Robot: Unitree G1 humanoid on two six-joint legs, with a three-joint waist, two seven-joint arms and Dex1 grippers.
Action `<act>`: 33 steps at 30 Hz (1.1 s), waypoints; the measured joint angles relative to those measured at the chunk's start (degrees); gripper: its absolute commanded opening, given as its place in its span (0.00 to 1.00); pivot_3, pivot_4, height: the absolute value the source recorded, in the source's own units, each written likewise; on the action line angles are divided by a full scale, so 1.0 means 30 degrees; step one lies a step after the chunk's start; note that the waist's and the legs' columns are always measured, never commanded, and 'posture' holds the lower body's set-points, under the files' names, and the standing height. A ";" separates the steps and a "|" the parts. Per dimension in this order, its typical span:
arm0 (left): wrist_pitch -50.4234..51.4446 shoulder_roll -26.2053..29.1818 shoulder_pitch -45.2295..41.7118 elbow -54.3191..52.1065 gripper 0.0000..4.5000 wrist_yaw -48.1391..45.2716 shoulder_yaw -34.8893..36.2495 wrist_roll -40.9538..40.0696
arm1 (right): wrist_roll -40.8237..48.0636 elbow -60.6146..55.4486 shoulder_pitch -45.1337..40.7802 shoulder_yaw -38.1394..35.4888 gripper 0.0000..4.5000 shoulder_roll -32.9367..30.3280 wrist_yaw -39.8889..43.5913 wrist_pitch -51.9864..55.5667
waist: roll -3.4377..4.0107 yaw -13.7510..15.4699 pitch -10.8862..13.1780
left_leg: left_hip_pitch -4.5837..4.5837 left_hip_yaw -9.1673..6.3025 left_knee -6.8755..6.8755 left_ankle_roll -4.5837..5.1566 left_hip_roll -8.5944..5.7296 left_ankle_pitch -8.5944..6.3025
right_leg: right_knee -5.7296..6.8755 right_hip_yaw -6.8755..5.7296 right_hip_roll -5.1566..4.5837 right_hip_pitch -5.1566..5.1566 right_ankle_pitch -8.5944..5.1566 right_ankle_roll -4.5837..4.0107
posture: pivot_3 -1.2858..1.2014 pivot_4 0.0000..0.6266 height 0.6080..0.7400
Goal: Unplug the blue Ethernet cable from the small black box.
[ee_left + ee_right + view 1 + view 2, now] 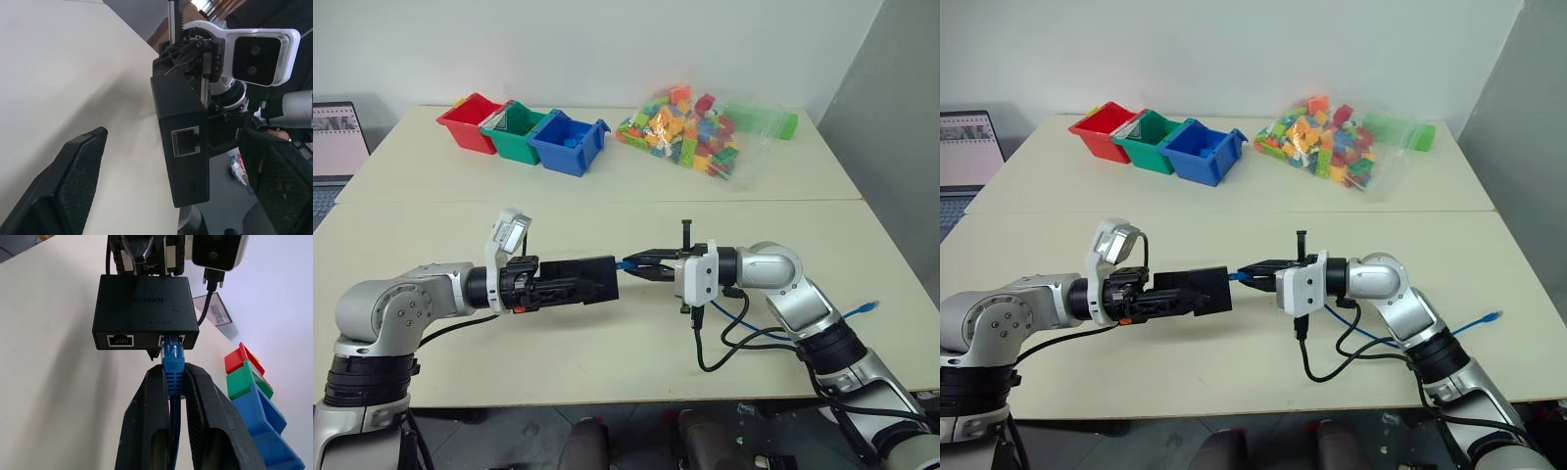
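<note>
Small black box (pixel 585 280): matte rectangular block, raised above the cream table (pixel 607 211), roughly mid-table near its front half. Between the fingers of the left gripper (pixel 570 284), which stand spread wide on either side of the box, arm reaching in level from the left. Front face, seen in the right wrist view, carrying two ports side by side (pixel 145 340); one vacant, the other occupied by the plug.

Blue Ethernet cable (pixel 173 366): plug end seated in the box's port, blue strain-relief boot just outside it. Boot pinched between the closed fingers of the right gripper (pixel 641 265), directly right of the box, fingers pointing toward the box face. Remainder of the cable trailing away right of the box, under the right arm, looping on the table; free end with clear plug (pixel 868 308) lying far right of the box, near the table edge.

Three bins, well beyond the box at the far side of the table, touching in a row: red (pixel 470 119), green (pixel 517 130), blue (pixel 568 143).

Clear bag of coloured building bricks (pixel 695 132): far side, beyond and right of the box.

Laptop (pixel 335 147): far left of the box, at the picture edge, screen lit.
</note>
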 measured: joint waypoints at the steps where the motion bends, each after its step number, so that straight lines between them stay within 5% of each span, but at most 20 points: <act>1: 0.0068 0.0000 0.0000 0.0003 0.83 0.0033 0.0000 -0.0026 | 0.0000 0.0022 -0.0093 -0.0020 0.03 0.0027 0.0000 0.0016 | 0.0000 -0.0001 0.0000 | 0.0000 0.0001 0.0000 0.0000 0.0000 0.0000 | 0.0000 0.0001 0.0000 0.0000 -0.0001 0.0001 | 0.52 0.24 1.00; 14: 0.0811 -0.0054 -0.0289 0.0421 0.19 0.0363 -0.0006 -0.0353 | -0.0156 0.0350 -0.0254 -0.0195 0.03 0.0149 -0.0005 -0.0081 | 0.0001 0.0006 0.0000 | 0.0001 0.0003 0.0001 0.0000 -0.0003 0.0000 | 0.0000 0.0003 -0.0001 0.0000 0.0000 -0.0001 | 0.52 0.24 1.00; 18: 0.0753 -0.0109 -0.0277 0.0419 0.17 0.0340 -0.0217 -0.0322 | -0.0280 0.0313 -0.0249 -0.0144 0.03 -0.0170 0.0195 -0.0480 | 0.0001 0.0021 0.0000 | 0.0000 0.0003 0.0000 0.0000 -0.0005 0.0000 | -0.0002 0.0003 -0.0002 0.0000 0.0001 -0.0003 | 0.52 0.24 1.00; 25: -0.0214 0.0428 -0.0122 0.0344 0.17 -0.0667 -0.1061 0.0524 | 0.0511 -0.1393 0.0436 0.0009 0.44 -0.1167 0.1655 0.0929 | 0.0002 0.0028 0.0001 | 0.0002 0.0001 0.0000 0.0000 -0.0003 0.0000 | 0.0001 0.0004 -0.0005 0.0000 0.0001 -0.0003 | 0.52 0.24 1.00; 29: -0.2685 0.0679 0.0392 0.0199 0.17 -0.2224 -0.1528 0.1769 | 0.3680 -0.4387 0.0788 -0.0198 0.46 -0.1983 0.2726 0.6509 | 0.0009 0.0077 0.0005 | -0.0001 -0.0001 0.0000 0.0000 -0.0004 0.0000 | -0.0003 0.0002 -0.0009 0.0002 0.0005 -0.0013 | 0.52 0.24 1.00; 33: -0.4292 0.1344 0.0653 0.0199 0.17 -0.3872 -0.2002 0.2716 | 0.9934 -0.7177 0.1016 -0.1653 0.46 -0.2178 0.1719 1.6107 | 0.0010 0.0090 0.0006 | 0.0000 -0.0022 -0.0002 0.0000 0.0002 0.0001 | 0.0000 0.0008 -0.0030 0.0006 0.0003 -0.0017 | 0.52 0.24 1.00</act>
